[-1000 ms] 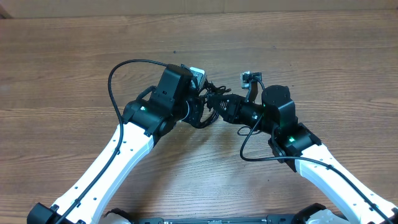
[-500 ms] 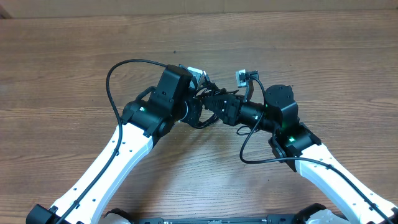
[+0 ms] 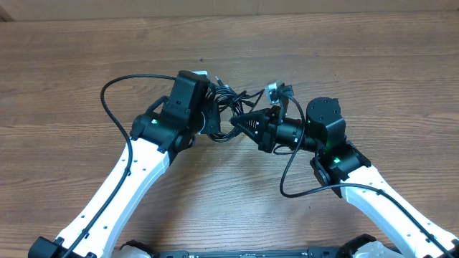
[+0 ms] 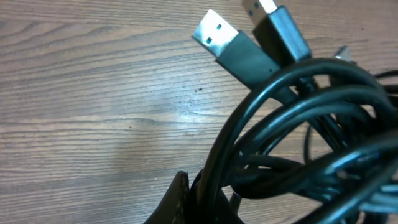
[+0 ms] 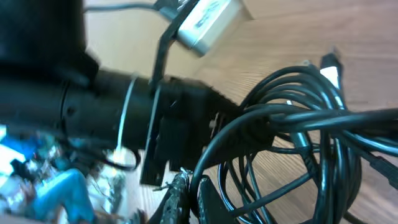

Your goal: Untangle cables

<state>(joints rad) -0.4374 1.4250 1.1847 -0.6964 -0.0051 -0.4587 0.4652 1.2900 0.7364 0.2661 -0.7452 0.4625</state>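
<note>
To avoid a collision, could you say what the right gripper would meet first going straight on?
The right gripper, past the cables it grips, probably meets the left gripper; depth unclear.

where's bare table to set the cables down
Bare table lies along the far edge, left of the left arm, right of the right arm, and between both arms. Crowded only at centre, where left gripper and right gripper grip the cables.

An evenly lit wood-grain table (image 3: pixel 72 57) fills the view, with perhaps a wall (image 3: pixel 323 4) beyond its far edge.
</note>
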